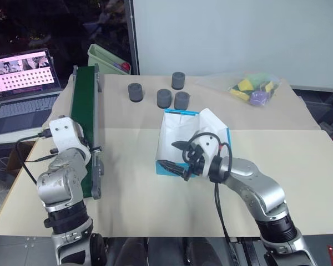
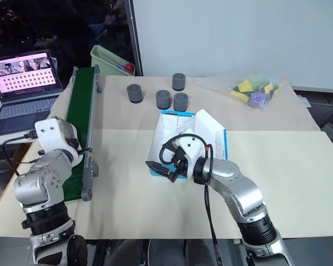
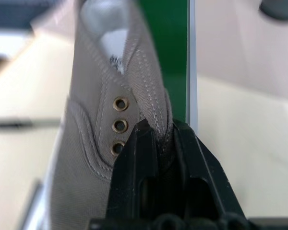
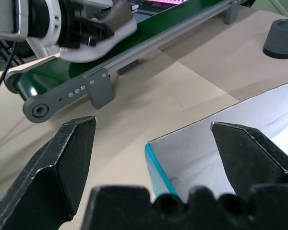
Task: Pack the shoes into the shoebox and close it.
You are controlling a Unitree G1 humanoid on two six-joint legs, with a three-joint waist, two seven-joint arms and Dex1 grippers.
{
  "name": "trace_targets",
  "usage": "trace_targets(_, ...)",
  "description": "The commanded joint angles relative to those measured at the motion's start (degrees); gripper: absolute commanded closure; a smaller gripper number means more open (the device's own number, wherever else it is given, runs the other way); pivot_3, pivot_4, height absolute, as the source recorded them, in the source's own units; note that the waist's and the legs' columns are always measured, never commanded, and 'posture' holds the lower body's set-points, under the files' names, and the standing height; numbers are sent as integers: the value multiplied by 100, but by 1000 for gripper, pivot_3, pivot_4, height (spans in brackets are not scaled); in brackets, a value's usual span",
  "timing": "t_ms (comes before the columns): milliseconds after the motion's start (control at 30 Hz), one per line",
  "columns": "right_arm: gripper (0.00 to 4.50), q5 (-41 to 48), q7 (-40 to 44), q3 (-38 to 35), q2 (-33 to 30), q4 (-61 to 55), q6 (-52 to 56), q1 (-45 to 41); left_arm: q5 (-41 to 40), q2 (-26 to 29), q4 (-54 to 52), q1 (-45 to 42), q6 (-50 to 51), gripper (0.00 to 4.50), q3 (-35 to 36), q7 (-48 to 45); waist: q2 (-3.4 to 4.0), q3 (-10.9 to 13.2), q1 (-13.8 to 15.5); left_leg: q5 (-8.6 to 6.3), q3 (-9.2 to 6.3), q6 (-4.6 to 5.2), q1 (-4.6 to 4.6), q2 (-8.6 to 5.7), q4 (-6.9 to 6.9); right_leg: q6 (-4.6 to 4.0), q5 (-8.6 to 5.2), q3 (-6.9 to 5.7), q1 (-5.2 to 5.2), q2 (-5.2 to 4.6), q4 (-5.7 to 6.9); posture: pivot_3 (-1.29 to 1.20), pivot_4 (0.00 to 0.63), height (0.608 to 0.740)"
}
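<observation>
One of the shoes (image 3: 101, 110), a grey-brown sneaker with brass eyelets, hangs over the green conveyor. My left gripper (image 3: 165, 132) is shut on the fabric edge beside its eyelets. From the right wrist view I see that shoe (image 4: 110, 24) with its white sole, held in the left gripper (image 4: 86, 31) above the belt. The blue shoebox (image 1: 180, 112) stands open in the middle of the table, white inside, with its lid raised on the right. My right gripper (image 1: 175, 156) hovers at the box's near left corner, open, with nothing between its fingers (image 4: 62, 158).
The green conveyor (image 1: 83, 105) runs along the table's left side. Several dark grey cylinders (image 1: 165, 98) stand behind the box. A plastic bag of colourful pieces (image 1: 254, 88) lies at the back right. A laptop (image 1: 22, 72) and a green bin (image 1: 108, 58) sit off the table.
</observation>
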Motion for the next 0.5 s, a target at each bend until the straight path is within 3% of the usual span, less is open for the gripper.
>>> trace_targets(33,0,73,-26,-140,66,-115,-77,-137,344,206,-439,103,-880,4114,-612,-120,0,0,10,0,2,0,-1,-1,0,0,0,0,0,-3,-2,0,150,729)
trace_targets(367,0,264,-396,-525,557,185,27,-234,256,165,-747,277,-2203,4114,-1315,-743,0,0,35,-1,4,0,-18,0,-1,0,0,0,-13,-6,-8,0,150,729)
trace_targets(433,0,671,-699,-1001,921,396,224,-378,135,97,-791,339,-2263,4114,-1359,-890,0,0,20,-1,5,0,-18,1,-1,0,0,0,-13,-5,-8,0,150,729)
trace_targets(500,0,1787,-1777,-2153,1662,1065,895,-907,75,36,-771,447,-2241,4114,-1428,-988,0,0,14,-1,3,0,-18,2,-1,0,0,0,-13,-3,-5,0,150,729)
